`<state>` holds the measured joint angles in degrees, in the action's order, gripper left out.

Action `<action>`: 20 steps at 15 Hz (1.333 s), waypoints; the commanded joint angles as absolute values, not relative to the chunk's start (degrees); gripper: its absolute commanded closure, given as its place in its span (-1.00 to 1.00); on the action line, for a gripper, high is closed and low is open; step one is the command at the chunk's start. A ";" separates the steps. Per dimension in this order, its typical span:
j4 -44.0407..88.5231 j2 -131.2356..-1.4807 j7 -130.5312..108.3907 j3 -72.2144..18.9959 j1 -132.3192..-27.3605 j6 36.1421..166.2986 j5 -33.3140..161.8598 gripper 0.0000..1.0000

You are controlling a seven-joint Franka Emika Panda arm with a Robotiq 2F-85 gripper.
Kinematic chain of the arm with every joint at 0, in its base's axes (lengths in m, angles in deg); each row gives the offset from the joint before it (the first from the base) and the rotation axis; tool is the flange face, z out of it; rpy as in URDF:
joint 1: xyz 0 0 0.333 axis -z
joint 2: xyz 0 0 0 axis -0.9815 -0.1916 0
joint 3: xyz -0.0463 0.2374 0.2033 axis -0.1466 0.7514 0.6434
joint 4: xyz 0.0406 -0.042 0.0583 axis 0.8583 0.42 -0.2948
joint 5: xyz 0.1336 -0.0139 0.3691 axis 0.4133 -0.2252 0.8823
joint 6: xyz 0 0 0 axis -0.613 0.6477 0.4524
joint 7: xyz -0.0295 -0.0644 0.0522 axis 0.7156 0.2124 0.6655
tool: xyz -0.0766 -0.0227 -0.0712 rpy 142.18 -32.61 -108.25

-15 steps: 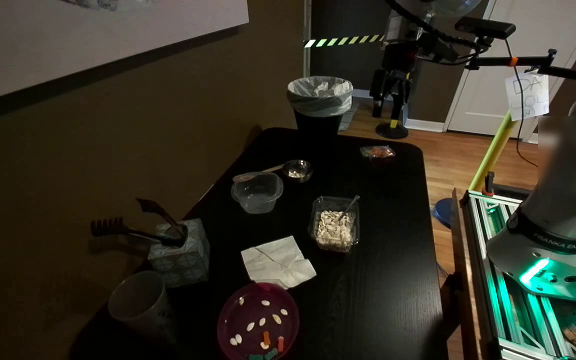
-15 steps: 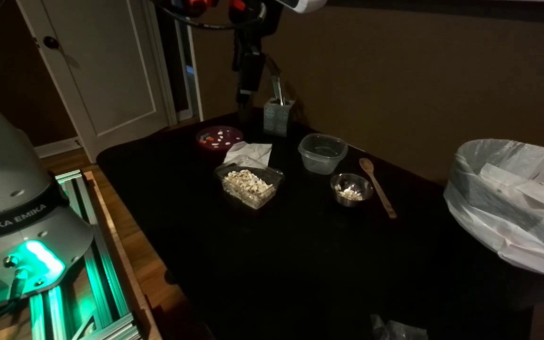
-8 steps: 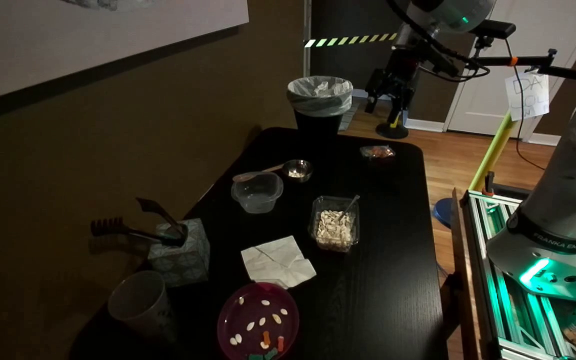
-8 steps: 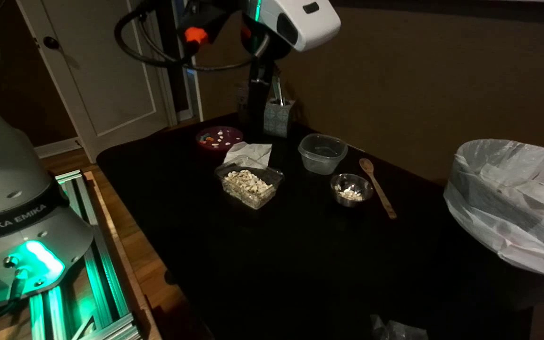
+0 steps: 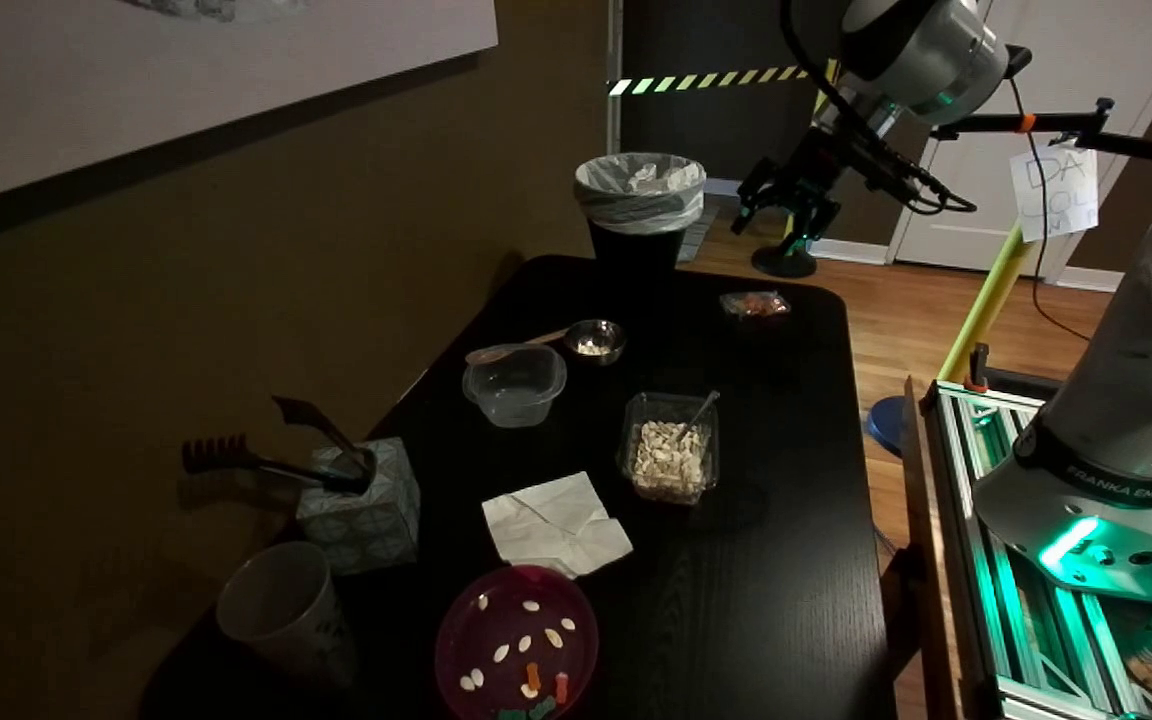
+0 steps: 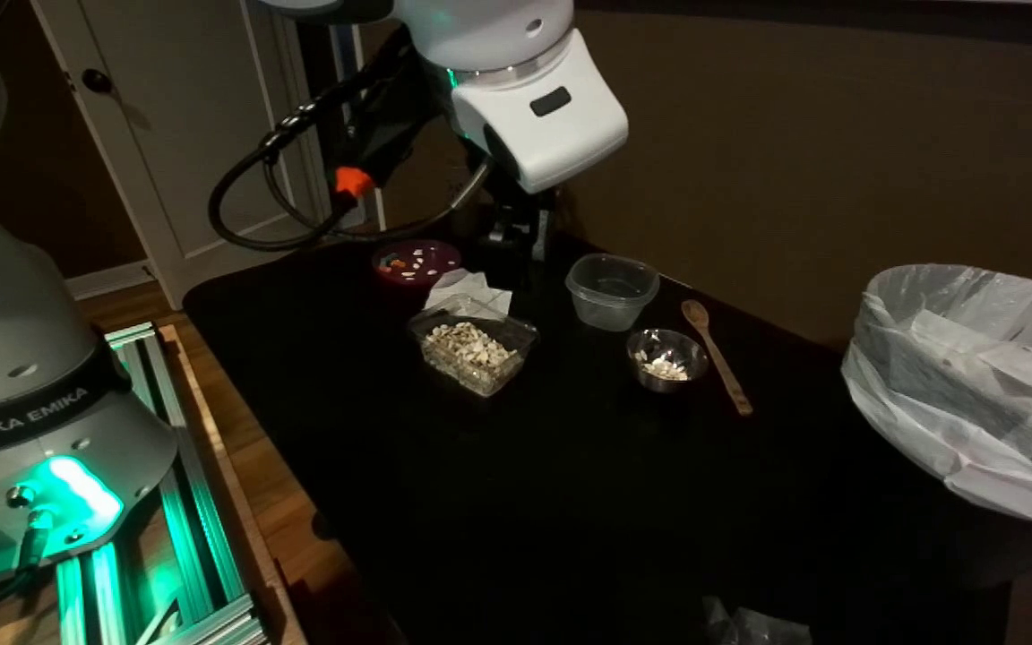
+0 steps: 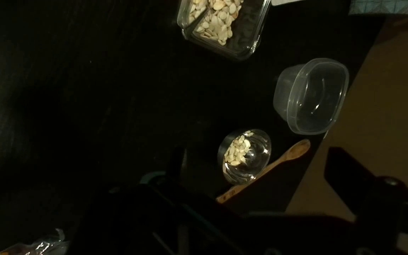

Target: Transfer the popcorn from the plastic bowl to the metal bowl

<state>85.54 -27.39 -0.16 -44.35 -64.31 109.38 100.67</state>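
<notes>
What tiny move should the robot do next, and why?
I'd guess it should move its open gripper down toward the small plastic packet near the bin: nothing is in its grip.

Seed container [image 7: 248, 30], tissue box [image 7: 381, 6], plastic packet [image 7: 44, 247], all cut off in wrist view
</notes>
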 commanded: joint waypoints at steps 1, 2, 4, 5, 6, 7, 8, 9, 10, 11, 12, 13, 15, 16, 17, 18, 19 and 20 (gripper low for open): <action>85.27 -27.29 -0.41 -44.45 -64.39 109.27 100.41 -1.00; 85.02 -27.29 -0.41 -44.46 -64.39 109.24 100.41 -1.00; 85.24 -27.26 0.74 -44.52 -64.92 110.24 101.01 -1.00; 86.04 -27.36 2.93 -45.20 -66.23 111.85 103.34 -1.00; 86.88 -27.48 5.09 -45.79 -67.43 113.12 105.41 -1.00; 87.62 -27.89 6.83 -46.07 -68.36 113.89 107.30 -1.00; 88.44 -28.15 10.25 -46.66 -69.70 114.58 109.61 -1.00; 89.09 -28.50 14.89 -47.68 -71.41 114.19 112.48 -1.00; 87.26 -31.37 18.36 -47.99 -72.44 114.44 115.53 -1.00; 87.81 -32.07 21.35 -48.75 -73.45 113.34 117.40 -1.00; 87.90 -33.35 24.24 -49.68 -74.21 111.16 118.61 -1.00; 87.94 -34.74 26.77 -50.54 -74.97 109.76 120.03 -1.00; 86.63 -39.02 31.95 -53.53 -76.01 101.92 122.03 -1.00; 85.43 -42.04 34.31 -51.84 -73.00 97.04 123.50 -1.00; 84.02 -45.31 34.62 -51.90 -71.59 92.55 123.58 -1.00; 87.07 -38.90 31.04 -47.89 -69.84 98.19 121.78 -1.00; 86.84 -40.34 31.75 -47.50 -68.80 97.06 121.75 -1.00; 86.69 -40.72 31.81 -46.81 -68.23 97.20 121.74 -1.00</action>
